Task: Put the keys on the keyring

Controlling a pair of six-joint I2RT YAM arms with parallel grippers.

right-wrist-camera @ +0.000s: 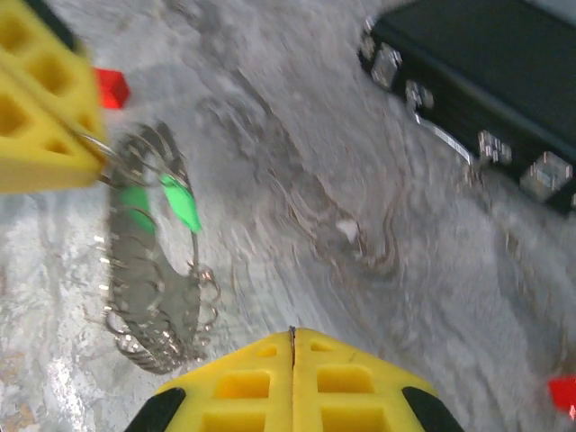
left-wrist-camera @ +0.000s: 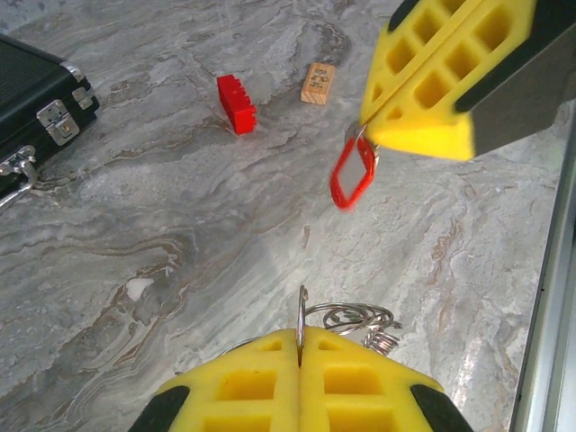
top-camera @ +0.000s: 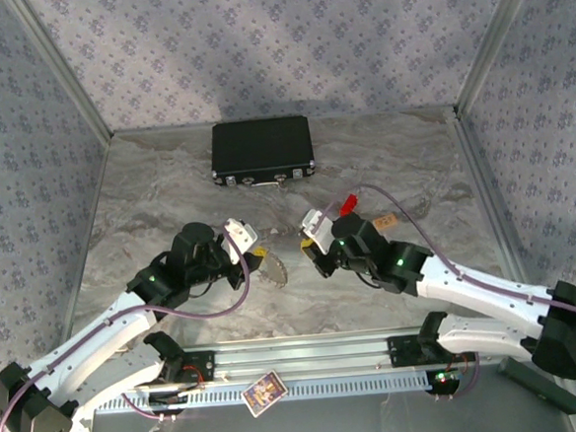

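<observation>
Hanging from the left tool (top-camera: 254,246), the keyring (top-camera: 270,272) sits between the two arms, over the middle of the marbled bench (top-camera: 167,185). In the left wrist view that tool's yellow pads (left-wrist-camera: 261,382) are pressed together on a thin wire loop of the keyring, with more silvery coils just beyond them. From the right wrist, the keyring dangles as a beaded loop from the left tool's tip, with green keys (right-wrist-camera: 184,202) among its coils. The right tool (left-wrist-camera: 382,121) is clamped on the small ring of a red key (left-wrist-camera: 351,171), which hangs from its tip, near the keyring but apart from it. A black case (top-camera: 262,151) lies at the far side of the bench. A red block (left-wrist-camera: 237,103) and a wooden block (left-wrist-camera: 318,83) lie near each other on the bench.
</observation>
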